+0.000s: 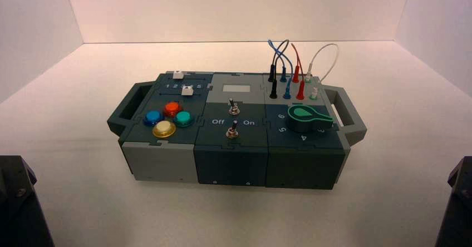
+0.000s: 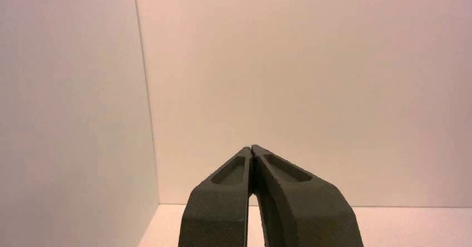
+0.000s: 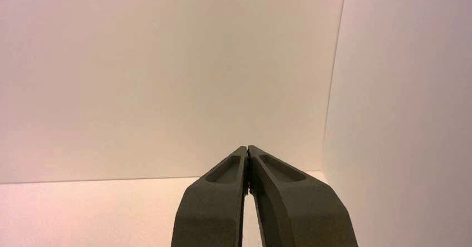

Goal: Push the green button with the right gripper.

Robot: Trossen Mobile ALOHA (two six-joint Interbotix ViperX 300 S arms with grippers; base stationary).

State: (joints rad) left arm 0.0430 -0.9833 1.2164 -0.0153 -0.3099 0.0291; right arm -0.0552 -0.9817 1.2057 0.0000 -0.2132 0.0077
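Observation:
The green button [image 1: 184,119] is a small teal dome on the box's left top, beside a red button [image 1: 172,109], a blue button [image 1: 152,118] and a yellow button [image 1: 164,128]. My right gripper [image 3: 247,147] is shut and empty, its tips touching, and faces the back wall; the box does not show in its wrist view. In the high view the right arm's black body [image 1: 457,202] shows at the bottom right corner, far from the box. My left gripper [image 2: 251,147] is shut and empty; the left arm [image 1: 16,202] is parked at the bottom left corner.
The box [image 1: 234,163] stands mid-table with a handle at each end. Two toggle switches [image 1: 234,109] sit in its middle, a large green knob [image 1: 307,118] on its right, plugged wires [image 1: 295,72] at the back right and white sliders [image 1: 186,91] at the back left. White walls surround the table.

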